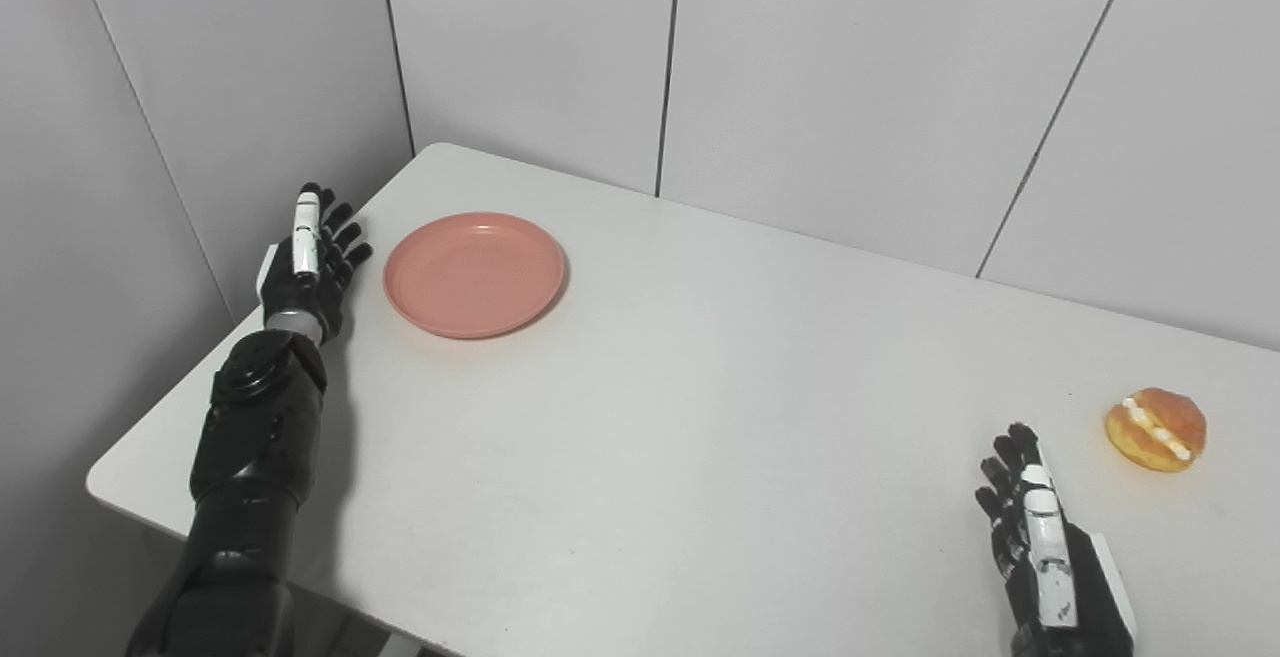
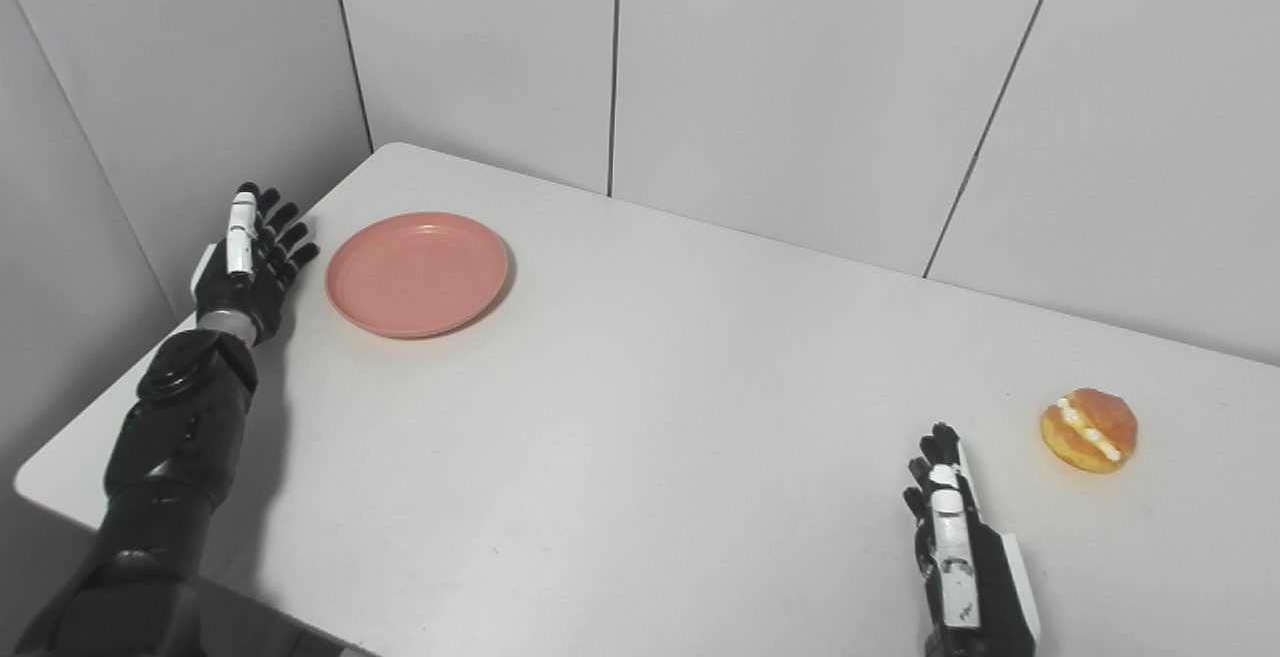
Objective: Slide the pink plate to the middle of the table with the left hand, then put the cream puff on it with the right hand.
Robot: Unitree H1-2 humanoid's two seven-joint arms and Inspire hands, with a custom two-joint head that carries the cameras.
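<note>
Pink plate [image 1: 474, 274] lies on the white table [image 1: 700, 417] at its far left, empty, with the left hand [image 1: 312, 267] just beside its left rim, fingers spread and holding nothing. At the near right, the cream puff [image 1: 1156, 428] sits near the right hand [image 1: 1045, 547], which is also spread and empty, apart from it.

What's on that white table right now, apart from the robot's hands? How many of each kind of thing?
Pink plate: 1, bare, on the table's left part
Cream puff: 1, on the right part
Total: 2 things. The left hand and the right hand are both open and hold nothing.
</note>
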